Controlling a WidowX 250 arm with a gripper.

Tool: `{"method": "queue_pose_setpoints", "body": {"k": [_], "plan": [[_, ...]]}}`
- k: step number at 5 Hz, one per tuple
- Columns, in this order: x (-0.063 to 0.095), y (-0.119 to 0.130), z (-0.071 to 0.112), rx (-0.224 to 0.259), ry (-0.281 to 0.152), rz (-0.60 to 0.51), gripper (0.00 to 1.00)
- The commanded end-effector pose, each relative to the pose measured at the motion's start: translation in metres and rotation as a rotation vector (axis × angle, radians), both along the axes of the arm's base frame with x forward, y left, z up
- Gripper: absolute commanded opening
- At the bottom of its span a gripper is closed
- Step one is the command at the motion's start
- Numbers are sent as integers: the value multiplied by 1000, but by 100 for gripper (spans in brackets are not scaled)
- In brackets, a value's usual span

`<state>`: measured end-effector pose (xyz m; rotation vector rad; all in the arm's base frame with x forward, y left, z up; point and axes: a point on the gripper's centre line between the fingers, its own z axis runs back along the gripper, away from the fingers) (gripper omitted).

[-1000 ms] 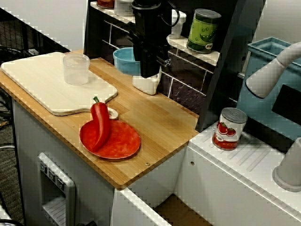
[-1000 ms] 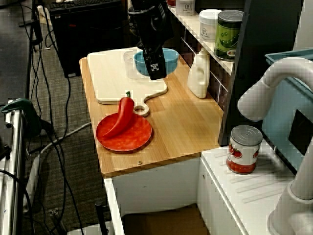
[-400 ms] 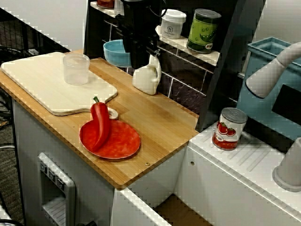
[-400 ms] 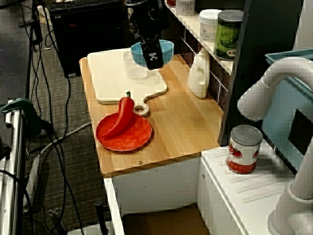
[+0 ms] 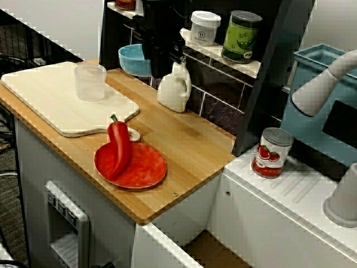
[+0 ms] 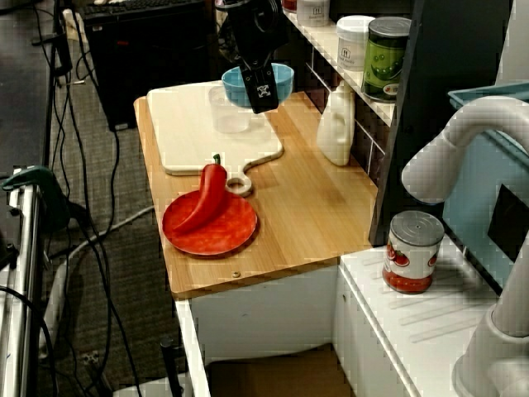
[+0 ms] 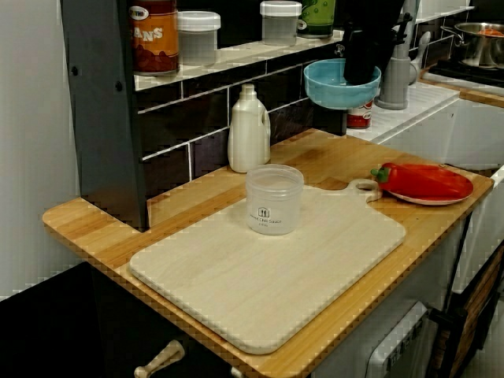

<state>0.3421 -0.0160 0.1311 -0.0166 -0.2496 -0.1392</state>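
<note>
My black gripper is shut on the rim of a light blue bowl, with one finger inside it. The bowl hangs in the air at about shelf height, above the back of the wooden counter. From the front, the bowl shows to the left of the gripper, above and left of a white bottle. In the high side view the bowl hovers partly in front of a clear plastic cup, which stands on a pale cutting board.
A red pepper lies on a red plate near the counter's front edge. The tiled shelf behind carries a green can and a white jar. A tomato can stands on the white surface at right.
The gripper has carried the blue bowl left, away from the white bottle and toward the cutting board. The bottle, hidden before from the front, now shows fully.
</note>
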Motion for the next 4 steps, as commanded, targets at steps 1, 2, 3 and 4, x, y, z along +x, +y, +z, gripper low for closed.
{"method": "queue_pose_setpoints", "body": {"k": [1, 2, 3, 4], "plan": [[16, 19, 6, -3, -33, 51, 0], [19, 24, 6, -3, -30, 66, 0], [18, 29, 1, 13, -19, 77, 0], [15, 29, 0, 18, -14, 71, 0]]}}
